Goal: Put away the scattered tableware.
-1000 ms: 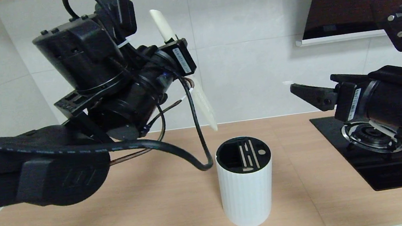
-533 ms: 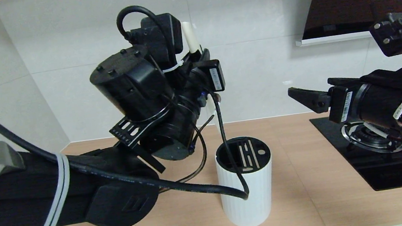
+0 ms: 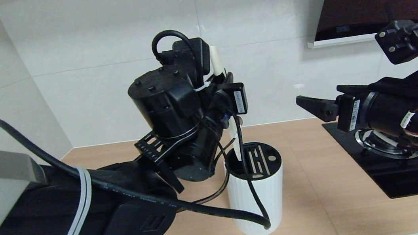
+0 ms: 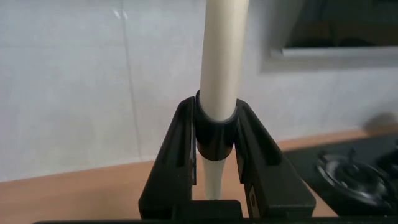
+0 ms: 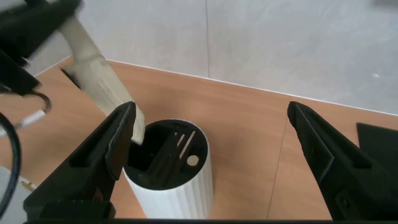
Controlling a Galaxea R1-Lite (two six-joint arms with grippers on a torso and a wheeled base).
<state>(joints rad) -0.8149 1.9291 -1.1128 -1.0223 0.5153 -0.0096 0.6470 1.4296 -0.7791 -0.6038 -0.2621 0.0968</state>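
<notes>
Left gripper [image 4: 216,118] clamped on cream knife [image 3: 216,61], handle up, tip at white holder [image 3: 257,203] opening. Keeping it vertical, I reckon, for a straight drop. Right gripper [image 5: 211,115] wide open, off to the side.

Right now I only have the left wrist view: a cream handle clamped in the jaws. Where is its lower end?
Observer: The cream utensil points down, its lower end at the large opening of the white holder.
Operator: Is the right arm near it?
Observer: The right gripper hangs to the holder's right, apart from it, jaws open and empty.
Operator: Holder steady?
Observer: It stands upright on the wooden counter.
</notes>
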